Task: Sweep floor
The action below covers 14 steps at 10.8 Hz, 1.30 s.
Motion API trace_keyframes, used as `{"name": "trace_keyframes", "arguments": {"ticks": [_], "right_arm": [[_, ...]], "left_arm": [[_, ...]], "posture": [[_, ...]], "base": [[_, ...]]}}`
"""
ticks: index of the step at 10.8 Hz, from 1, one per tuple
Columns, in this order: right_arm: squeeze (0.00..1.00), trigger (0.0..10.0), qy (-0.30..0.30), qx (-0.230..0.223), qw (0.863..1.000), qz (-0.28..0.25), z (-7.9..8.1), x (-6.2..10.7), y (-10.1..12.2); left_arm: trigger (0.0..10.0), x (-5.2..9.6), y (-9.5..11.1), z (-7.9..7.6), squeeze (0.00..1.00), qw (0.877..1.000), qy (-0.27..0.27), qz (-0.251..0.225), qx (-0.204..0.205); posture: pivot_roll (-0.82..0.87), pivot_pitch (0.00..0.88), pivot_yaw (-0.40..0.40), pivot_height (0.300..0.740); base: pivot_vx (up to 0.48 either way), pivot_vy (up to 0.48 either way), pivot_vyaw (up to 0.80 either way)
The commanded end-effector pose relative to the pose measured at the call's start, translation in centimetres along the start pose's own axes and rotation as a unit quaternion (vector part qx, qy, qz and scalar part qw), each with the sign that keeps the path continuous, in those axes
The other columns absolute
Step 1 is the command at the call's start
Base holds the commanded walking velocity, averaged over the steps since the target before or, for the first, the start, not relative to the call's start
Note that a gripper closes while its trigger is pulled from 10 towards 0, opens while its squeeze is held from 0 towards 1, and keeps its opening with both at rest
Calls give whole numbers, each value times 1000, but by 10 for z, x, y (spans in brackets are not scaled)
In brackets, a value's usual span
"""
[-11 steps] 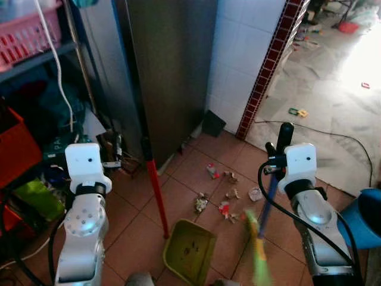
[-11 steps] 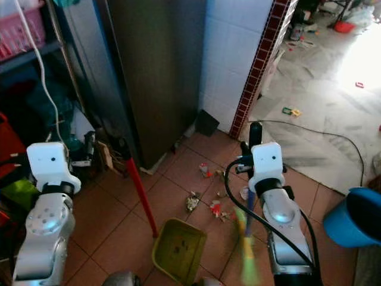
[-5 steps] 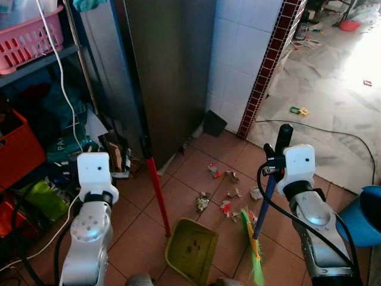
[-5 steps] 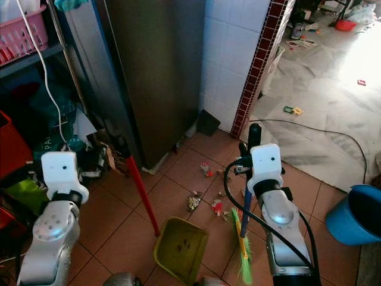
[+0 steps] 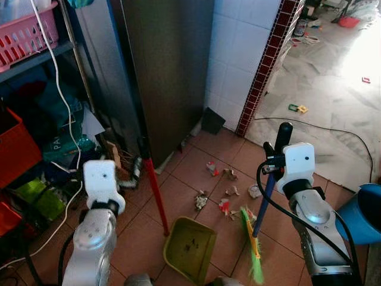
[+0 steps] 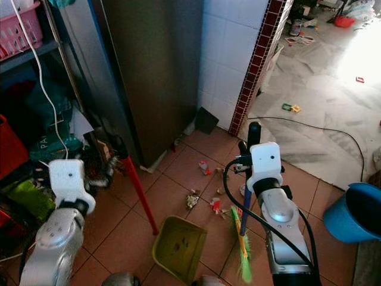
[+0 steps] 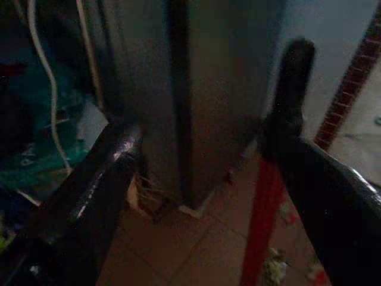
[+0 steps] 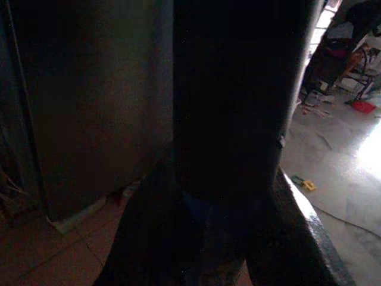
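**Broom and dustpan stationed at the litter beside the steel cabinet**

Landmark: the tall steel cabinet [image 5: 161, 65], standing on the terracotta tile floor [image 5: 184, 190] next to a white tiled wall [image 5: 238, 53] edged with dark red trim.

Right gripper [image 5: 278, 149]: raised, on the far side of the litter from the cabinet. Its fingers are clenched on the blue handle of the broom [image 5: 264, 199]. The handle slopes down and toward the robot to a green bristle head [image 5: 253, 253] resting on the tiles. The right wrist view is mostly dark, with the broom's black handle grip across the frame and the cabinet front behind it.

Left gripper [image 7: 196, 173]: positioned in front of the cabinet's near corner. Its fingers [image 7: 89, 196] are released, spread wide apart. The red handle [image 5: 156, 193] of the dustpan passes close beside one finger in the left wrist view; contact cannot be determined. The handle leans up toward the cabinet's near corner.

Dustpan [image 5: 190, 247]: yellow-green tray flat on the tiles, out from the cabinet front toward the robot, with small specks inside.

Litter [image 5: 226, 193]: scattered paper and wrapper scraps on the tiles, out from the cabinet's wall-side corner, between dustpan and wall.

Other items: a blue bucket [image 5: 364, 214] well apart from the cabinet, beyond the right arm; cluttered shelving with a pink basket [image 5: 27, 36] on the cabinet's other side
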State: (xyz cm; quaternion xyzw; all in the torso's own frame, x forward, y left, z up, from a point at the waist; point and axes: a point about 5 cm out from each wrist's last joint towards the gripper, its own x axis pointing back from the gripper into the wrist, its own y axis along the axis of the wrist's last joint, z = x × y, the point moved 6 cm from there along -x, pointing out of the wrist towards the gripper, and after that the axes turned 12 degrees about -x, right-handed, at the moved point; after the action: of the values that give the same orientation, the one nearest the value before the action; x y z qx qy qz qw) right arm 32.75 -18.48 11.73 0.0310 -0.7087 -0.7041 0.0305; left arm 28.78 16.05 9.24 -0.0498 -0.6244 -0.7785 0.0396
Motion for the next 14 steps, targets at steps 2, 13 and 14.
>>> {"name": "trace_keyframes", "arguments": {"ticks": [2, 13, 14], "right_arm": [[0, 10000, 1, 8, 1000, -12, -2, -2, 7], [0, 10000, 1, 33, 999, -4, -15, 11, 14], [0, 10000, -2, 42, 999, -8, -19, 13, 19]], "left_arm": [[10000, 1, 7, -7, 0, 1000, -29, -11, -1], [10000, -41, -12, -20, 0, 995, -98, -1, 5], [10000, -51, -15, -17, 0, 995, -99, -2, 5]], "posture": [[31, 77, -33, 740], [-80, 135, -44, 740], [-104, 136, -45, 740]], "base": [[0, 0, 0], [0, 0, 0], [0, 0, 0]]}}
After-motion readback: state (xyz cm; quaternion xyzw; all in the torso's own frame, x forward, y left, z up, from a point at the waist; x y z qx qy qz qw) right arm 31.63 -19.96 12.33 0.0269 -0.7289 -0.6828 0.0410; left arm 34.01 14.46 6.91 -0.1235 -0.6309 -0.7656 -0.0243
